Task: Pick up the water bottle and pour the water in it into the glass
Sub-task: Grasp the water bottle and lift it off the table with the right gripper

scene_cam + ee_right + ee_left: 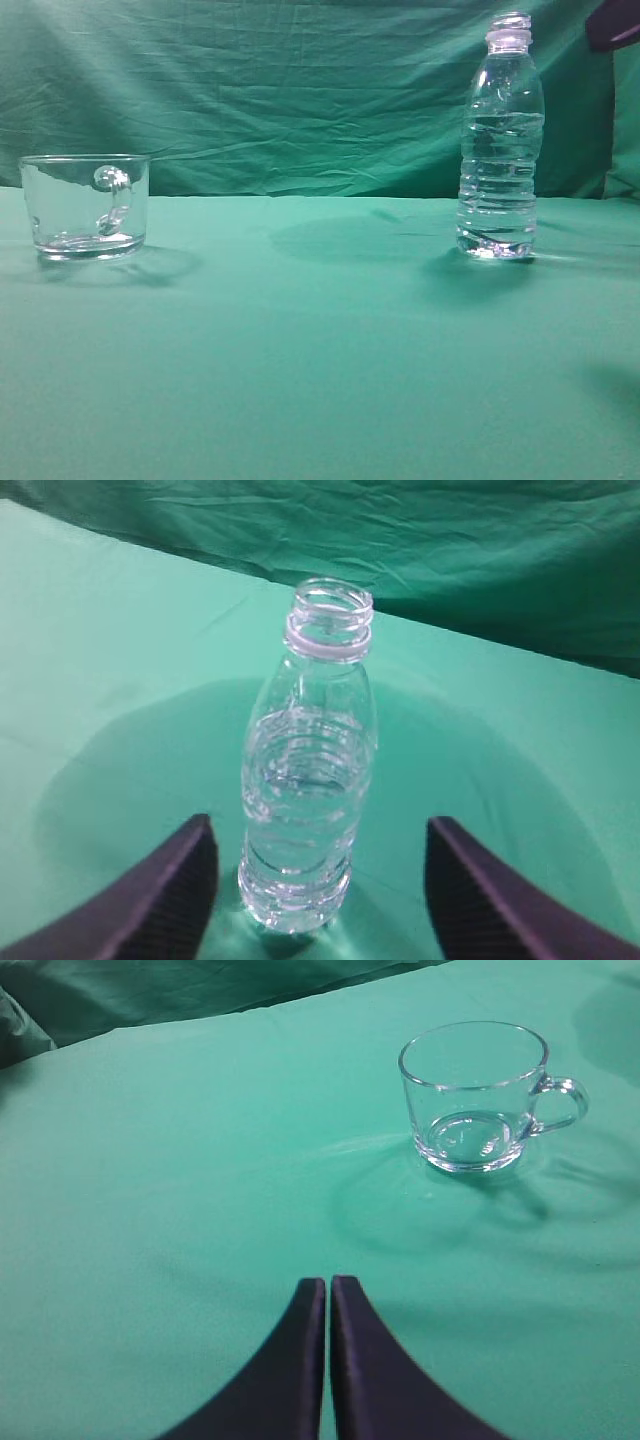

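Two clear vessels stand well apart on the green tabletop (320, 350): left, the short handled glass mug (85, 205), empty; right, the tall ribbed plastic water bottle (500, 140), upright, uncapped. Left end effector (329, 1285) pressed together; right end effector (315, 845) spread, still short of the bottle. The grasp is still ahead: move forward to the bottle, close, then lift.

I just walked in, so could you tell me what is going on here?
The right gripper has its jaws open short of the uncapped water bottle, not yet gripping it. The bottle stands upright on the green cloth. The glass mug sits empty, apart to the left, with the left gripper shut before it.
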You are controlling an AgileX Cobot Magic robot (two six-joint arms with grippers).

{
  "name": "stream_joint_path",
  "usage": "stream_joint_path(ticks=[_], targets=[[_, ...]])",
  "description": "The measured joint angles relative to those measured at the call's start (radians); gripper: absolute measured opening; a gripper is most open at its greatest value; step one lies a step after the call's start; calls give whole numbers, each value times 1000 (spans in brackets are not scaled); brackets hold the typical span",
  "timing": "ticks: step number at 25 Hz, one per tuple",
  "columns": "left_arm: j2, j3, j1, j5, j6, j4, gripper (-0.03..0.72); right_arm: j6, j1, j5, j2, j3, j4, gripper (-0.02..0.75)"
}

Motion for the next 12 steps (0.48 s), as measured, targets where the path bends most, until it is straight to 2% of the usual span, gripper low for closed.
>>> stream_joint_path(ticks=[5, 6, 9, 10, 12], targets=[[0, 0, 0, 0, 0, 0, 0, 15, 0, -49, 124, -62, 16, 620], [0, 0, 0, 0, 0, 0, 0, 24, 0, -51, 143, -75, 20, 643], [0, 0, 0, 0, 0, 0, 0, 32, 0, -64, 203, -102, 29, 636], [0, 0, 0, 0, 0, 0, 0, 35, 0, -74, 218, -109, 29, 675], [0, 0, 0, 0, 0, 0, 0, 41, 0, -95, 250, -115, 29, 661]])
